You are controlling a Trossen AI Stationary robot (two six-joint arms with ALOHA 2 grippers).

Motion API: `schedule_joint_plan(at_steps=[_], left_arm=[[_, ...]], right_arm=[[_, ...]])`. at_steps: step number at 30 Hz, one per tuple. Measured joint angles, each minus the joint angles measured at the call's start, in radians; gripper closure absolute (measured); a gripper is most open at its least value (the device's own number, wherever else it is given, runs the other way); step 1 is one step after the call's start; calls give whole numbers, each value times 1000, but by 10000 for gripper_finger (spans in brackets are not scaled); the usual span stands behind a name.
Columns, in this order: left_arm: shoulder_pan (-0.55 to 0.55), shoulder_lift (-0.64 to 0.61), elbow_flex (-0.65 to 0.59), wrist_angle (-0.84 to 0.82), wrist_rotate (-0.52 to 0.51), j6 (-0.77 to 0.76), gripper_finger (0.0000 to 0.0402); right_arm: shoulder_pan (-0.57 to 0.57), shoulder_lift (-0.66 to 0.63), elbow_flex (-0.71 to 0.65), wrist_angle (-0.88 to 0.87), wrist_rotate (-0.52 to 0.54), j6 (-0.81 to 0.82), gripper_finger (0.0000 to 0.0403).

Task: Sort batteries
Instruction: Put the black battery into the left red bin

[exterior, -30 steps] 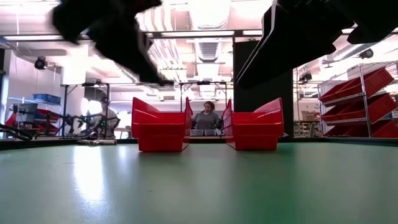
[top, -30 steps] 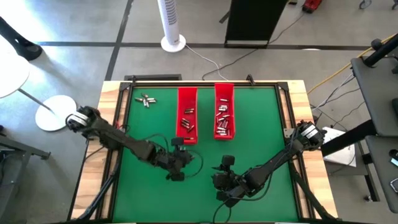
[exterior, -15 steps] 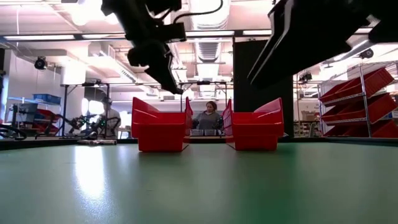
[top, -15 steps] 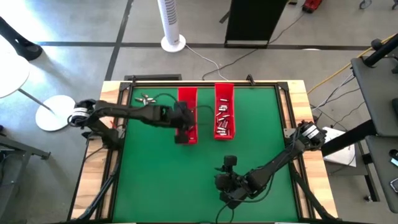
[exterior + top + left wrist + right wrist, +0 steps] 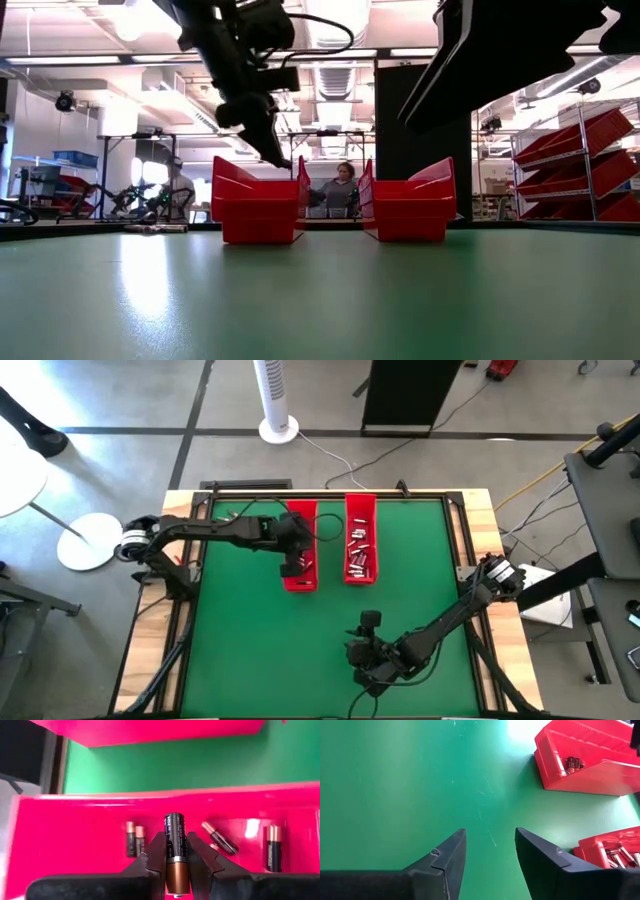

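Note:
My left gripper hovers over the left red tray, shut on a black-and-copper battery. In the low view it hangs just above that tray. Several dark batteries lie on the tray floor below it. The right red tray holds several silvery batteries. My right gripper is open above bare green mat near the table's near edge, touching nothing. My left gripper pinches the battery between its two fingers at the battery's middle, where black meets copper. The battery lies along the fingers, black end pointing away from the wrist. It is lifted clear above the left tray's floor, and the fingers slant downward from above.
A few loose batteries lie on the mat near the far left corner. Both trays stand side by side at the far middle of the green mat. A person sits in the room behind the table.
My left gripper has travelled from the middle of the mat toward the far edge and risen, and it now stands over the left red tray, with the arm stretched out across the far left of the table. The right arm has kept nearly still.

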Motion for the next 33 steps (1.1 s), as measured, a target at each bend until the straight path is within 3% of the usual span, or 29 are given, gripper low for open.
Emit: schedule_joint_plan(at_steps=[14,33], left_arm=[[50,130,7,-49,59,0,371],[53,396,238,-248,73,71,371]], right_arm=[[0,0,1,7,2,0,248],[0,0,1,0,2,1,255]])
